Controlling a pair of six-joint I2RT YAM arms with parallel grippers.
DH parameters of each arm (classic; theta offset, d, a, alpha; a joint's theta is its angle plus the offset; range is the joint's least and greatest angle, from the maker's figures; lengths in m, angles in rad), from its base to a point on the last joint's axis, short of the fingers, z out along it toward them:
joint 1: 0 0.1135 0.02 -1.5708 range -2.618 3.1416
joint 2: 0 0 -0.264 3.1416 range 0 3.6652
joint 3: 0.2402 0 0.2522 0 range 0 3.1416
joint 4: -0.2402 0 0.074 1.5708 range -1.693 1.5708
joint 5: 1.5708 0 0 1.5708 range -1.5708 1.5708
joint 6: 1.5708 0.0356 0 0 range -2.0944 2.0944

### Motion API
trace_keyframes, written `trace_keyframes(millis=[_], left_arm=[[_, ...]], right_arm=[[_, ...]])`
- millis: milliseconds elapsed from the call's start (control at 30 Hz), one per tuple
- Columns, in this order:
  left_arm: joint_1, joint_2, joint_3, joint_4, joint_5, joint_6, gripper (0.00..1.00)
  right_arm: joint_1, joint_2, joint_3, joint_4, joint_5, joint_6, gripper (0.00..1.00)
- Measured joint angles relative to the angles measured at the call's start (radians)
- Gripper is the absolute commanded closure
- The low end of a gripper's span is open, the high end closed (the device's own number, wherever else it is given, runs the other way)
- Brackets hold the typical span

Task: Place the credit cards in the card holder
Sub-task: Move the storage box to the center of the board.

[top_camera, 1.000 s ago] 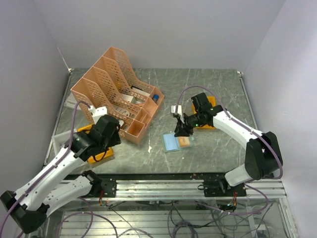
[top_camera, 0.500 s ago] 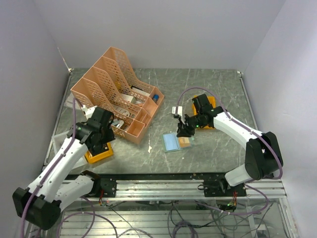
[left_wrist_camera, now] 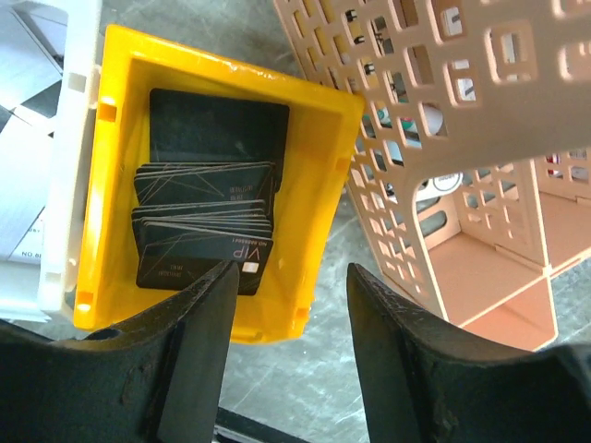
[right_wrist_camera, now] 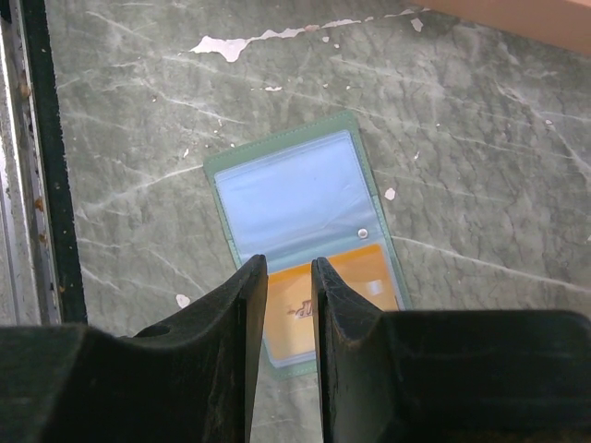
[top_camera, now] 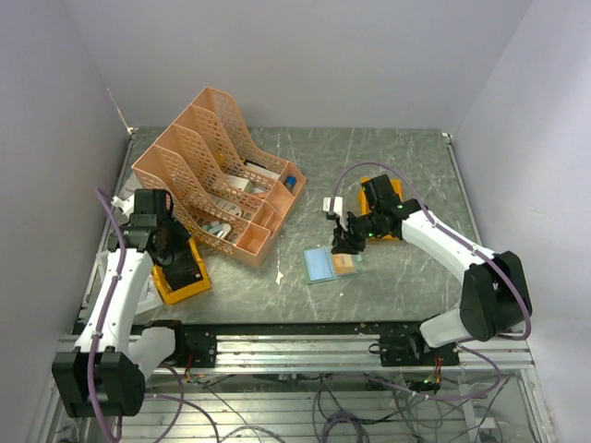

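The card holder (right_wrist_camera: 286, 198) lies open and flat on the table, a grey-green wallet with clear pockets and a snap, seen also from above (top_camera: 320, 266). An orange credit card (right_wrist_camera: 369, 281) sits in its near pocket (top_camera: 345, 265). My right gripper (right_wrist_camera: 289, 263) hovers low over that card (top_camera: 343, 247), jaws a narrow gap apart with nothing between them. A stack of black cards printed VIP (left_wrist_camera: 208, 235) fills a yellow bin (left_wrist_camera: 332, 101). My left gripper (left_wrist_camera: 288, 277) is open above the bin's right rim (top_camera: 173, 249) and holds nothing.
The peach lattice file rack (top_camera: 212, 166) stands just right of the yellow bin (top_camera: 175, 291), close to my left fingers (left_wrist_camera: 462, 138). A white tray (left_wrist_camera: 65, 185) borders the bin's left side. A second yellow bin (top_camera: 395, 190) sits behind my right arm.
My left arm has swung left and back, uncovering the yellow bin, and its gripper now looks down into it. The right gripper has stayed over the card holder.
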Motion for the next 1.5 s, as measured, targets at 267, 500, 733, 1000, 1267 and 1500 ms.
trace_keyframes(millis=[267, 500, 733, 1000, 1267, 1500], left_arm=[[0.037, 0.075, -0.009, 0.034, -0.014, 0.019, 0.61], [0.087, 0.102, -0.070, 0.065, 0.001, 0.031, 0.64], [0.092, 0.220, -0.084, 0.117, 0.114, 0.041, 0.69], [0.064, 0.096, -0.172, 0.088, 0.191, -0.019, 0.73], [-0.048, 0.066, -0.249, 0.097, 0.224, -0.108, 0.86], [-0.273, 0.110, -0.237, 0.157, 0.223, -0.209, 0.86]], right_arm=[[-0.009, -0.013, -0.001, -0.001, -0.001, 0.000, 0.73], [-0.009, -0.013, -0.001, -0.001, -0.002, -0.001, 0.73], [-0.012, -0.016, -0.001, -0.001, -0.001, -0.004, 0.73], [-0.016, -0.018, -0.001, -0.001, -0.002, -0.006, 0.73], [-0.016, -0.018, -0.001, -0.001, -0.002, -0.007, 0.72], [-0.021, -0.018, -0.001, -0.002, -0.002, -0.007, 0.72]])
